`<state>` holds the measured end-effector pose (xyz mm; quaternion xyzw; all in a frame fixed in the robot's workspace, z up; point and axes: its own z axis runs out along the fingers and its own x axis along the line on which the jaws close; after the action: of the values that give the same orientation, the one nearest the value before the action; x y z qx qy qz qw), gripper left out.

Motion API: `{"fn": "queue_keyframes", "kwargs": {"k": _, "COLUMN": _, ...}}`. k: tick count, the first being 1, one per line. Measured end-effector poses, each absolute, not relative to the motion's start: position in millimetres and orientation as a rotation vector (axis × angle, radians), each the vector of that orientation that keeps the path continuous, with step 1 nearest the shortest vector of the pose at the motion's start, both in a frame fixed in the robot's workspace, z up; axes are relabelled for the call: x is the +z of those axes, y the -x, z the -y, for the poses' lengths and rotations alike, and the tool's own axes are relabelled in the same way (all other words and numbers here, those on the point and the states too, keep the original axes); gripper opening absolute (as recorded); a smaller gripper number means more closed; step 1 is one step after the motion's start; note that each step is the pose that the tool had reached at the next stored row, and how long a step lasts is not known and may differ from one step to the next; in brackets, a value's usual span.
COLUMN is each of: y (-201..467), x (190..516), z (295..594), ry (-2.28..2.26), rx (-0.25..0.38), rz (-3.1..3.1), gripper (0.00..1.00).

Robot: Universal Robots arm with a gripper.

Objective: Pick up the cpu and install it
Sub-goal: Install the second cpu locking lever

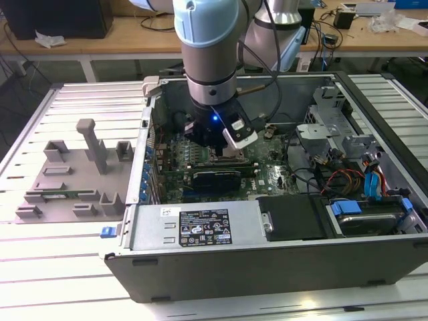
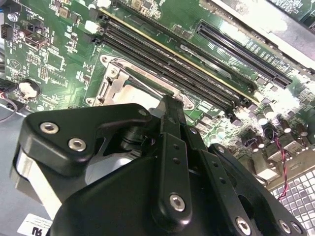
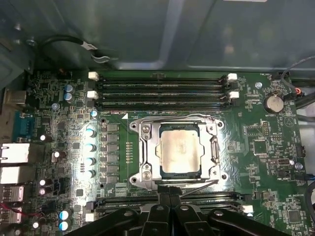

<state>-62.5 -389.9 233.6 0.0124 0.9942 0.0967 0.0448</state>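
Observation:
The cpu [image 3: 180,151], a flat silver square, lies inside the socket frame [image 3: 145,152] on the green motherboard. In the first wrist view, my gripper [image 3: 170,191] hangs just beside the socket's edge. Its black fingers [image 3: 158,197] are pressed together with nothing between them, and they do not touch the cpu. The second wrist view has the gripper [image 2: 167,104] from behind, with its tip over the rim of the socket frame [image 2: 110,81]. In the exterior view the gripper [image 1: 221,146] is down inside the open computer case, above the motherboard [image 1: 267,175].
Empty memory slots [image 3: 162,91] run along one side of the socket, and long black slots [image 2: 236,46] along the other. Case walls [image 1: 194,231], a drive bay [image 1: 361,217] and loose cables [image 1: 334,177] surround the board. A grey fixture plate [image 1: 73,177] lies outside, at the exterior view's left.

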Motion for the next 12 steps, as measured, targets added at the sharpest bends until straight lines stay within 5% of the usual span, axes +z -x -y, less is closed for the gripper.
{"fn": "queue_keyframes", "kwargs": {"k": 12, "y": 64.3, "x": 228.6, "z": 391.7, "ry": -0.045, "rx": 0.297, "rz": -3.080, "gripper": 0.11}}
